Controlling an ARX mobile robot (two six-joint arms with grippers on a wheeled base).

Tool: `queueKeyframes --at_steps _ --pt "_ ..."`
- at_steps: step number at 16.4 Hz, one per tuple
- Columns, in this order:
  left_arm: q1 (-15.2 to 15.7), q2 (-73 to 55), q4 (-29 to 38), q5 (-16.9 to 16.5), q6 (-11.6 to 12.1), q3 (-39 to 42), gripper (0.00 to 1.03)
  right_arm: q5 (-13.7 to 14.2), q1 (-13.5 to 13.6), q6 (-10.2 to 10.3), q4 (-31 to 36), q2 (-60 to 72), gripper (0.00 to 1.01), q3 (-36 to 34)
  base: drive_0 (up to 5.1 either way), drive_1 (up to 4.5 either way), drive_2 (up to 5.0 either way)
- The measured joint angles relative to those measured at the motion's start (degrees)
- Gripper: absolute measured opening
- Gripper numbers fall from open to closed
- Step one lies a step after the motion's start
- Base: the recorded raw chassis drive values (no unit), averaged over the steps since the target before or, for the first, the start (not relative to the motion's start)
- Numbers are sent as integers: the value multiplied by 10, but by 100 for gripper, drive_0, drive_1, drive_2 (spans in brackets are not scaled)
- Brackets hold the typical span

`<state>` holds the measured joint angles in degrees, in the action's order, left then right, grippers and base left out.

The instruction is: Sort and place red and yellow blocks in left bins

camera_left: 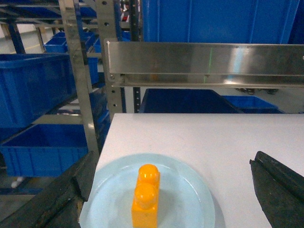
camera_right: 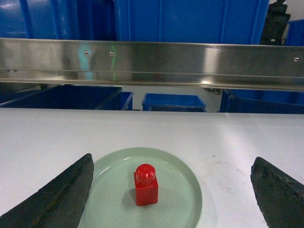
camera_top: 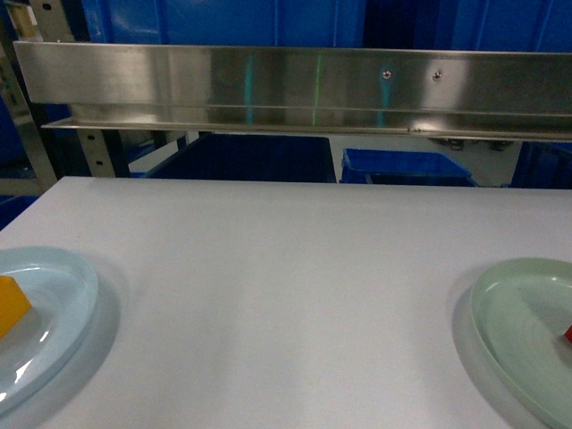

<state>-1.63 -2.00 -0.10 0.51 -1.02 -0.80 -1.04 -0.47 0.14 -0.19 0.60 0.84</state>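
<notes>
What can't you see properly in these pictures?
- Head view: the orange-yellow toy block on the pale blue round plate is cut off by the left edge.
- Head view: the bright red toy block is only a sliver at the right edge.
- Left wrist view: the yellow block's bottom runs off the frame.
- Head view: neither hand shows.

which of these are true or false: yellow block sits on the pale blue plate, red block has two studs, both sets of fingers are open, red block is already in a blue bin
1. The yellow block sits on the pale blue plate. True.
2. The red block has two studs. False: it has one; the yellow block has two.
3. Both sets of fingers are open. True: the left gripper and right gripper each straddle a plate, holding nothing.
4. The red block is in a blue bin. False: it stands on the pale green plate.
</notes>
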Motion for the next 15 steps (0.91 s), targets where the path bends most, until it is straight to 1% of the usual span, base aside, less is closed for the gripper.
queueKeyframes --at_steps 1,2,3,4,5,6,7,8,9,10,11,12,13,15 --pt "-29 -45 14 15 -2 -2 98 -44 -29 1 38 38 98 1 0 0 0" --pt "-45 -109 25 -5 -3 -10 98 -75 -58 12 71 115 98 15 0 0 0" --pt "-43 -179 63 -18 -1 -24 98 -82 -59 30 112 190 98 35 0 0 0" --pt "-32 -229 97 -39 0 -42 98 -80 -42 44 153 254 98 59 0 0 0" --pt "-20 -269 125 -52 6 -61 98 -73 -24 57 187 316 98 91 0 0 0" --pt "3 -332 165 -60 16 -97 98 -66 -1 70 230 394 98 136 0 0 0" --pt "27 -390 198 -78 22 -131 98 -66 18 79 253 468 98 177 0 0 0" --pt "43 -429 216 -89 26 -153 98 -75 26 82 261 515 98 205 0 0 0" --pt "64 -482 216 -116 30 -189 98 -86 35 85 268 577 98 241 0 0 0" --pt "78 -526 209 -146 30 -219 98 -85 35 89 268 626 98 272 0 0 0" --pt "84 -566 195 -170 30 -251 98 -79 35 88 270 671 98 302 0 0 0" --pt "86 -609 178 -198 30 -285 98 -68 35 82 269 716 98 332 0 0 0" --pt "86 -626 176 -208 29 -296 98 -68 35 75 265 732 98 342 0 0 0" --pt "84 -642 177 -211 30 -305 98 -70 35 72 261 742 98 348 0 0 0"
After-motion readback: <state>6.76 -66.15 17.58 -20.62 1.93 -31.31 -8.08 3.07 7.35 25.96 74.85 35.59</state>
